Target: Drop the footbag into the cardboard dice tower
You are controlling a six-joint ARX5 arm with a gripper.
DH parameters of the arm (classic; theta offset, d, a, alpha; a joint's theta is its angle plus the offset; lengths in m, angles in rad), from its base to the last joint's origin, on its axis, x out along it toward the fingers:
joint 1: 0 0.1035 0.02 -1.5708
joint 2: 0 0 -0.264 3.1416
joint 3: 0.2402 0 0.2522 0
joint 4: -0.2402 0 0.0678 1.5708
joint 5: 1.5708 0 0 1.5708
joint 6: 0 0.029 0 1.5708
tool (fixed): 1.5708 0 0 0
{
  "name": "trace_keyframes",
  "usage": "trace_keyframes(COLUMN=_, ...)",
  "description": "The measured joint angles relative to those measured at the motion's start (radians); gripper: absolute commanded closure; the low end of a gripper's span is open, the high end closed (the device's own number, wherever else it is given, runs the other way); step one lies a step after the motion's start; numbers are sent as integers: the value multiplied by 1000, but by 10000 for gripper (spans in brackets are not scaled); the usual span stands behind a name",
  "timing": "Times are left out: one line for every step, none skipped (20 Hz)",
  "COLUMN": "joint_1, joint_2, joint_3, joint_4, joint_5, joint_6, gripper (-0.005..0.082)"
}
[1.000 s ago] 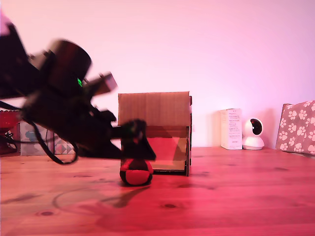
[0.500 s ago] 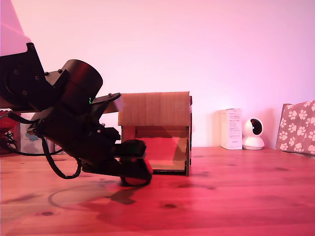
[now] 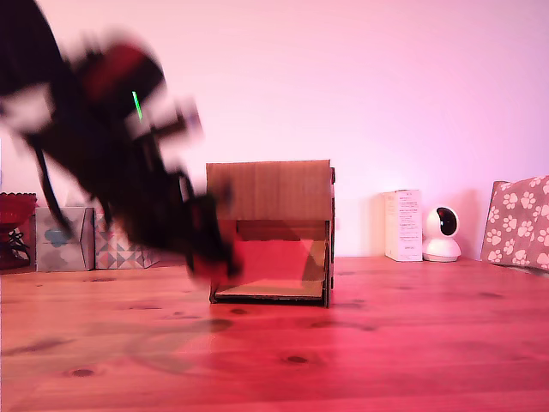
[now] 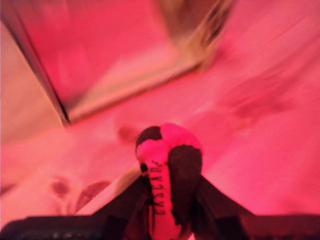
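1. Blurring hides most of the arm in the exterior view; its gripper is a dark smear just off the near-left corner of the cardboard dice tower.
2. Footbag shows clearly only in the wrist view: red and black panels, pinched between the two dark fingers, jaws closed on it, raised off the wooden table.
3. Tower's low front opening shows a sloped ramp; its left edge is partly covered by the gripper.
4. Far right in the exterior view: white box, its print unreadable; small white camera; paw-print box, cut off at frame edge.
5. Far left: patterned tissue boxes, partly behind the arm.
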Motion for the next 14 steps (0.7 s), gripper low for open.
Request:
trace_keyframes(joint_1=-1, joint_2=-60, joint_3=0, joint_4=-50, joint_5=9, joint_6=-3, gripper=677)
trace_keyframes(joint_1=-1, joint_2=-115, joint_3=0, joint_4=-91, joint_5=13, joint_6=-5, gripper=677)
trace_keyframes(joint_1=-1, joint_2=-161, joint_3=0, joint_4=-121, joint_5=15, joint_6=-6, gripper=677)
trace_keyframes(joint_1=-1, joint_2=-197, joint_3=0, joint_4=-137, joint_5=15, joint_6=-6, gripper=677)
trace_keyframes(joint_1=-1, joint_2=-226, joint_3=0, joint_4=-144, joint_5=14, joint_6=-6, gripper=677)
trace_keyframes(joint_1=-1, joint_2=-252, joint_3=0, joint_4=-142, joint_5=14, joint_6=-8, gripper=677)
trace_keyframes(joint_1=-1, joint_2=-271, joint_3=0, joint_4=-126, joint_5=14, joint_6=-8, gripper=677)
trace_keyframes(joint_1=-1, joint_2=-282, joint_3=0, joint_4=-93, joint_5=14, joint_6=-8, gripper=677)
trace_keyframes(joint_1=-1, joint_2=-286, joint_3=0, joint_4=-52, joint_5=13, joint_6=-8, gripper=677)
trace_keyframes(joint_1=-1, joint_2=-286, joint_3=0, joint_4=-11, joint_5=14, joint_6=-8, gripper=677)
trace_keyframes(joint_1=-1, joint_2=-285, joint_3=0, joint_4=36, joint_5=12, joint_6=-8, gripper=677)
trace_keyframes(joint_1=-1, joint_2=-285, joint_3=0, joint_4=87, joint_5=0, joint_6=-11, gripper=677)
trace_keyframes(joint_1=-1, joint_2=-285, joint_3=0, joint_4=135, joint_5=-8, joint_6=-12, gripper=677)
trace_keyframes(joint_1=-1, joint_2=-283, joint_3=1, joint_4=170, joint_5=-17, joint_6=-15, gripper=677)
